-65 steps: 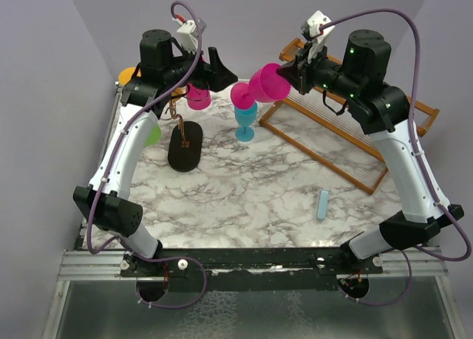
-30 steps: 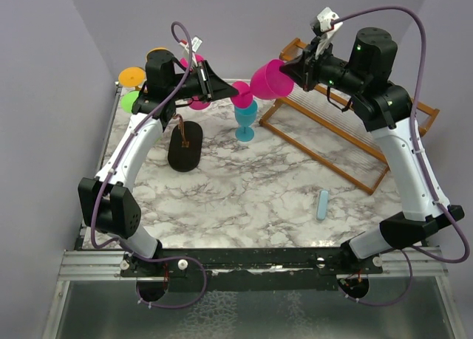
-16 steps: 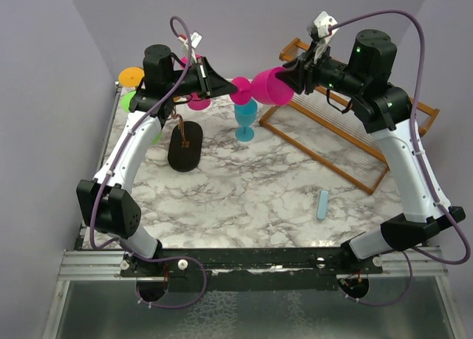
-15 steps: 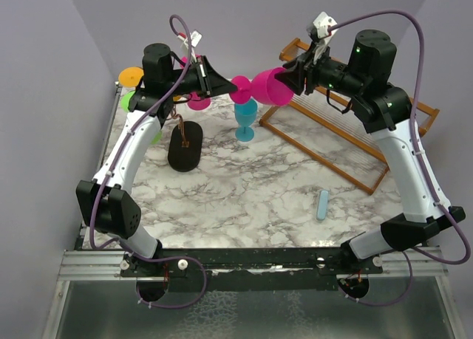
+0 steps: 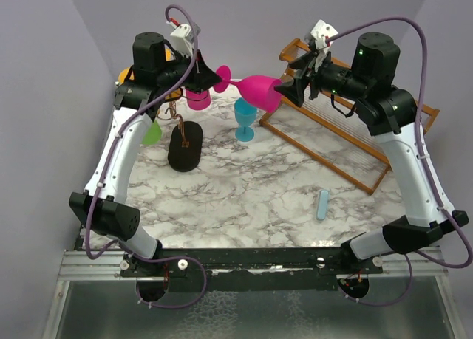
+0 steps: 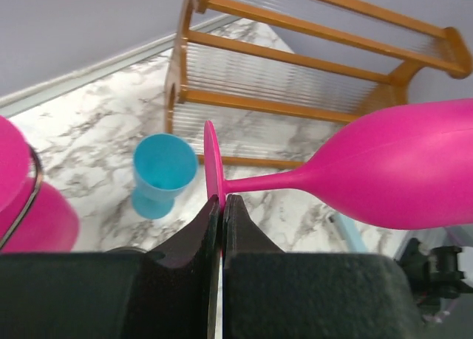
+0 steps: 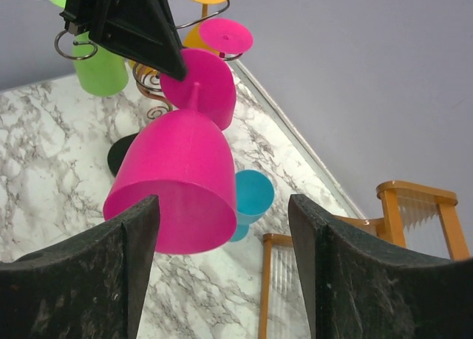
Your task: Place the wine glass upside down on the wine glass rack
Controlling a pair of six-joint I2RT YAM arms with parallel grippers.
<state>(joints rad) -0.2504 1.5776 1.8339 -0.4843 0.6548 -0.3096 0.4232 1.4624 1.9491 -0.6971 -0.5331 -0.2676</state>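
Note:
The magenta wine glass (image 5: 257, 89) hangs sideways in the air between the two arms. My left gripper (image 6: 222, 200) is shut on its flat foot (image 6: 212, 165), and the bowl (image 6: 399, 176) points right. My right gripper (image 7: 225, 232) stands open, its fingers (image 7: 140, 269) apart and just behind the bowl's rim (image 7: 177, 180), not pinching it. The wine glass rack (image 5: 185, 145), a dark wire tree on a black oval base, stands at the back left below my left gripper (image 5: 218, 77). Magenta (image 5: 198, 97), green (image 5: 152, 134) and orange glasses hang on it.
A blue glass (image 5: 246, 120) stands upright on the marble table under the held glass. A large wooden slatted rack (image 5: 347, 136) lies at the back right. A small light-blue stick (image 5: 322, 204) lies at the right front. Purple walls close in on both sides.
My right gripper has opened and let go of the bowl. The left gripper has shut on the glass's foot and drawn the glass a little to the left.

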